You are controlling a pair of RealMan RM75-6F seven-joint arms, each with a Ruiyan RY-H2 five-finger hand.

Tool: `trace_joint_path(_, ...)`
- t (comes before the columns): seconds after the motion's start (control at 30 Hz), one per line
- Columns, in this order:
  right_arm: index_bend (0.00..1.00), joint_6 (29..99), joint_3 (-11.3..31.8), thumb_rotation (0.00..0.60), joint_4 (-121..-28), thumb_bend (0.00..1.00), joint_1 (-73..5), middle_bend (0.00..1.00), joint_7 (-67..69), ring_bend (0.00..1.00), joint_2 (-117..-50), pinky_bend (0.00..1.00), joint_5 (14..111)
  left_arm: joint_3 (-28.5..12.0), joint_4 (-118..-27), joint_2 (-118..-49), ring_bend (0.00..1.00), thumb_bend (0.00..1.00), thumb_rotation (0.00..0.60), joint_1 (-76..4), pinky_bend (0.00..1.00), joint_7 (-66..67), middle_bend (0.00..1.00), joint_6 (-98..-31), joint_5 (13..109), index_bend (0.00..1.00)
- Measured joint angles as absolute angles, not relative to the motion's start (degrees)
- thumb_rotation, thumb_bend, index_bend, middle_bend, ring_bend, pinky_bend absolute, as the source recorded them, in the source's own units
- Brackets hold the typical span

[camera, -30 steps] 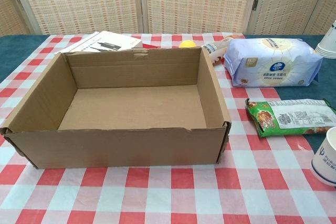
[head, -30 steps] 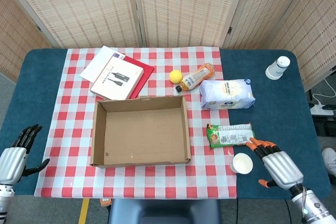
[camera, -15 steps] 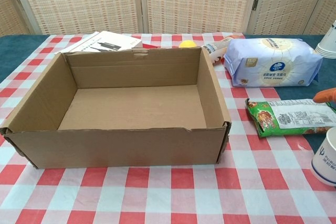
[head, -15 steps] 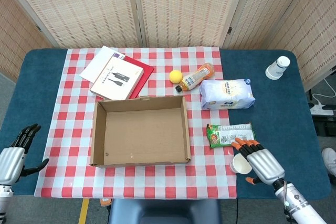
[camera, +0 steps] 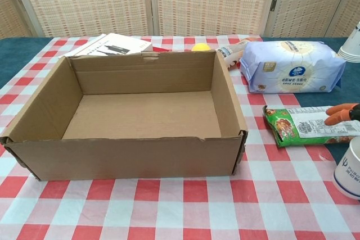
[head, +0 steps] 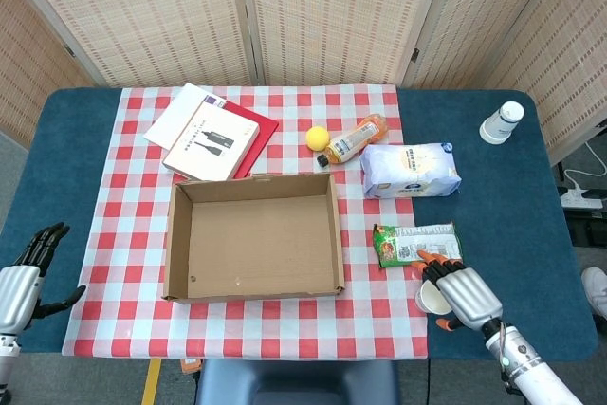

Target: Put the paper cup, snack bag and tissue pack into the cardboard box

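The open cardboard box (head: 178, 234) (camera: 124, 158) stands empty in the middle of the checked cloth. To its right lie the white and blue tissue pack (head: 410, 170) (camera: 292, 66) and, nearer me, the green snack bag (head: 403, 242) (camera: 301, 127). The white paper cup (head: 429, 300) (camera: 350, 170) stands upright just in front of the bag. My right hand (head: 462, 289) hovers over the cup's right side with its fingers extended, and its orange fingertips (camera: 340, 114) reach over the bag's right end. My left hand (head: 24, 272) is open at the table's front left edge.
Books and papers (head: 213, 135) lie behind the box on the left. A yellow ball (head: 317, 137) and an orange bottle (head: 356, 138) lie behind the box's right corner. A stack of white cups (head: 501, 122) stands at the far right on the blue tabletop.
My right hand has moved left from beside the paper cup to partly over it, its fingertips now above the snack bag. The left hand has stayed in place.
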State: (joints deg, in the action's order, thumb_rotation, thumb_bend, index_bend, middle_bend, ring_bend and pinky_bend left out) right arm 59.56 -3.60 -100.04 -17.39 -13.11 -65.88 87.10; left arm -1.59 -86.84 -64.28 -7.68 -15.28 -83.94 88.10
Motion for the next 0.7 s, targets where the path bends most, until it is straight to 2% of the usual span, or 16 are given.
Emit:
trace_joint_path(0.2, 0.24, 59.1, -3.7, 0.6, -98.2, 0.0, -17.8, 0.11, -13.2, 0.09, -68.0, 0.34, 86.6, -1.6, -86.7, -64.3, 0.0, 0.23, 0.6, -7.7, 0.23, -15.7, 0.01, -83.9, 88.1, 0.06)
trace_joint_path(0.43, 0.33, 60.4, -3.7, 0.6, -97.4, 0.0, -17.9, 0.2, -12.9, 0.22, -69.0, 0.45, 87.1, -1.6, -86.6, -64.2, 0.0, 0.23, 0.6, -7.7, 0.23, -15.9, 0.01, -83.8, 88.1, 0.06)
trace_joint_path(0.7, 0.39, 60.8, -3.7, 0.6, -96.7, 0.0, -17.8, 0.24, -13.4, 0.26, -69.7, 0.47, 86.3, -1.6, -86.6, -64.3, 0.0, 0.23, 0.6, -7.7, 0.23, -15.8, 0.01, -83.7, 88.1, 0.06)
